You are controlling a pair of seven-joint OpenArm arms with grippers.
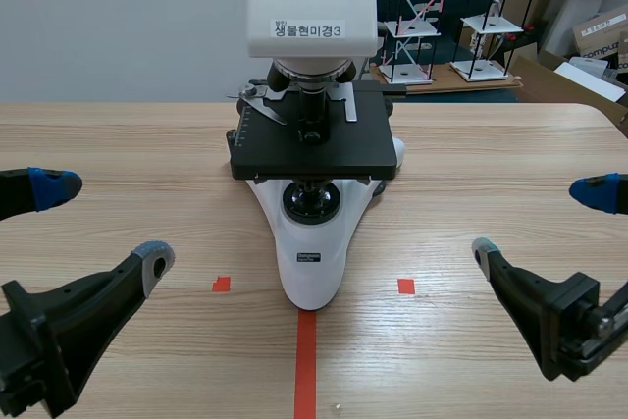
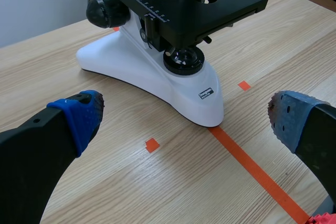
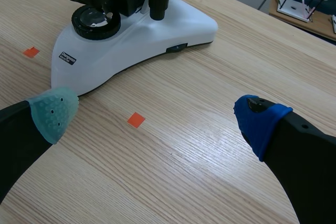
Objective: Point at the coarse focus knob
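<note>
Holding wide before the microscope (image 1: 312, 242): left fingers (image 2: 79, 116), right fingers (image 3: 260, 121). The coarse focus knob (image 2: 105, 10) sits on the microscope's right flank; we judge right fingers should close, then approach sideways.

a: where does the scene view look from?
b: raised between the two arms, facing forward and down onto the desk (image 1: 118, 144) at the front of the microscope (image 1: 312, 144). it sits near enough that the frame cuts the head's top.
a: and the left wrist view?
b: just above the left jaws, looking forward and down. it sees the microscope's left side from close by.
a: the right one?
b: the same over the right jaws, looking at the right side.
a: what do they share?
b: all three show the white base (image 1: 312, 277), its lens (image 1: 312, 203) and the desk around it.
</note>
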